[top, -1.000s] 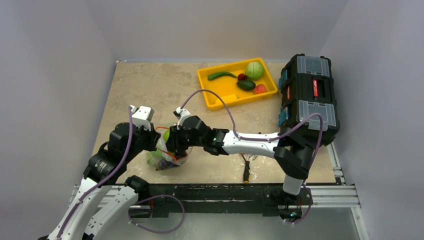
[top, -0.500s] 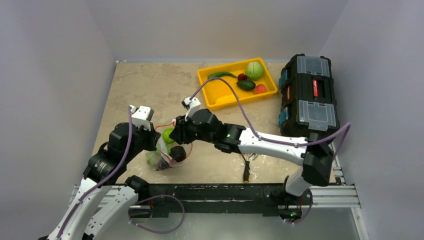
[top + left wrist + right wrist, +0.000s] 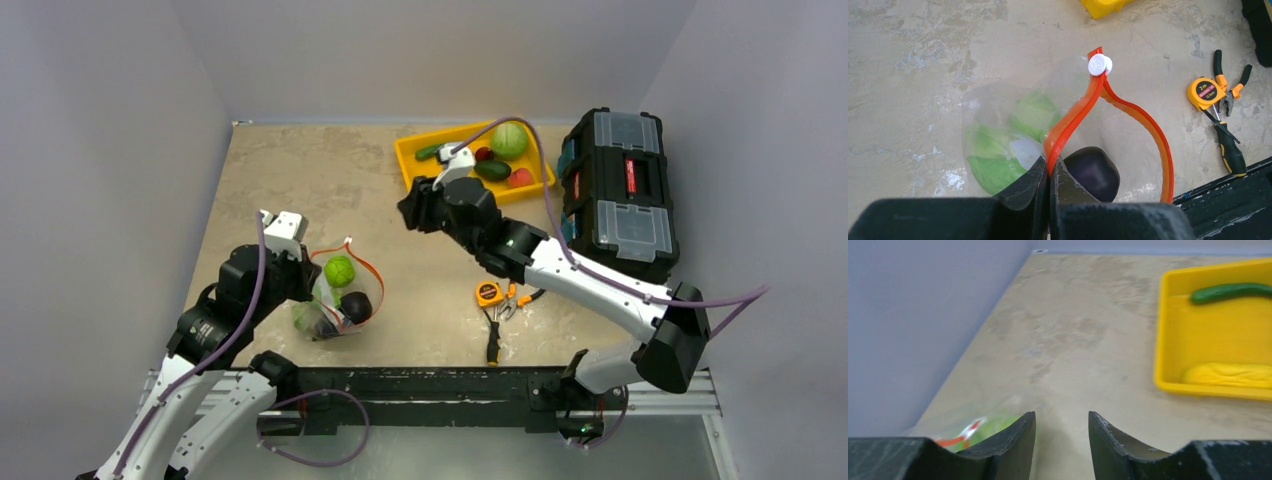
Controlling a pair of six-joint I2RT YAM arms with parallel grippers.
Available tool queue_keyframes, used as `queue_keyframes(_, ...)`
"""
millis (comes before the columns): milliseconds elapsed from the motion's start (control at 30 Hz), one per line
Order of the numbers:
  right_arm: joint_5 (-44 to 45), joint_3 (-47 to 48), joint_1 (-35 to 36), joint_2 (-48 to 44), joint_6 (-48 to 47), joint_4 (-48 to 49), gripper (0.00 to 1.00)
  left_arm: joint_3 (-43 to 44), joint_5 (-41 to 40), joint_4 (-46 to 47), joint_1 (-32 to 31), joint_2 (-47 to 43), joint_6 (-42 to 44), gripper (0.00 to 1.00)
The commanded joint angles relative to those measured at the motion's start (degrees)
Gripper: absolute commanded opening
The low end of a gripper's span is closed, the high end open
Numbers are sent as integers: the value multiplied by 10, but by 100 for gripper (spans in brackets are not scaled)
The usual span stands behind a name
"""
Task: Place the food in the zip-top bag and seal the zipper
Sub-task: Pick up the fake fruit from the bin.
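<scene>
Top view only: gives the whole layout. Black toolbox (image 3: 615, 190) at 3 o'clock on the mottled beige table (image 3: 290, 170). Yellow tray (image 3: 540, 182) at 1 o'clock, holding a round green cabbage (image 3: 509, 140), a dark avocado (image 3: 491, 170) and a red piece (image 3: 519, 178). Bag (image 3: 345, 300) at 8 o'clock, well apart from the tray. Orange tape measure (image 3: 489, 293) and pliers (image 3: 492, 340) at 5 o'clock.

Left wrist view only: shows the grip. Left gripper (image 3: 1049, 167) pinched fully closed on the zipper (image 3: 1075, 115), a glossy orange-red strip bowed into an open loop. Round white slider (image 3: 1099, 64) at its far end. Beneath the loop, clear crinkly film over green food (image 3: 993, 150). Beside that, a smooth, dark purple eggplant (image 3: 1092, 172).

Right wrist view only: shows the right gripper (image 3: 1061, 427) with jaws partly apart, nothing between them, above bare table. At 2 o'clock, the tray corner with a long green pepper (image 3: 1230, 291) and a pale yellow piece (image 3: 1233, 375). At 8 o'clock, a blurred edge of the bag.
</scene>
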Motion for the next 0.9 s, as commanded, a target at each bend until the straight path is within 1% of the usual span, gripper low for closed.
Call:
queue_keyframes(0, 74, -10, -89, -9, -7, -25, 45, 13, -7, 23, -2, 2, -1, 0)
queue_keyframes(133, 129, 30, -173, 44, -17, -69, 47, 13, -7, 22, -2, 2, 0, 0)
queue_keyframes(300, 193, 121, -247, 148, -80, -120, 58, 13, -5, 23, -2, 4, 1, 0)
queue_keyframes(367, 214, 160, -268, 191, -105, -143, 60, 13, -3, 23, -2, 7, 1, 0)
queue_keyframes(467, 228, 212, -293, 250, -146, -170, 62, 14, 0, 24, -2, 10, 2, 0)
queue_keyframes(600, 255, 271, -311, 320, -197, -200, 70, 14, 4, 24, -2, 12, 3, 0)
queue_keyframes(700, 271, 313, -323, 369, -229, -227, 73, 14, 7, 25, -1, 15, 4, 0)
queue_keyframes(767, 284, 338, -328, 394, -246, -246, 74, 14, 8, 25, -1, 18, 4, 0)
queue_keyframes(867, 293, 353, -333, 419, -276, -243, 79, 15, 10, 25, -2, 20, 5, 0)
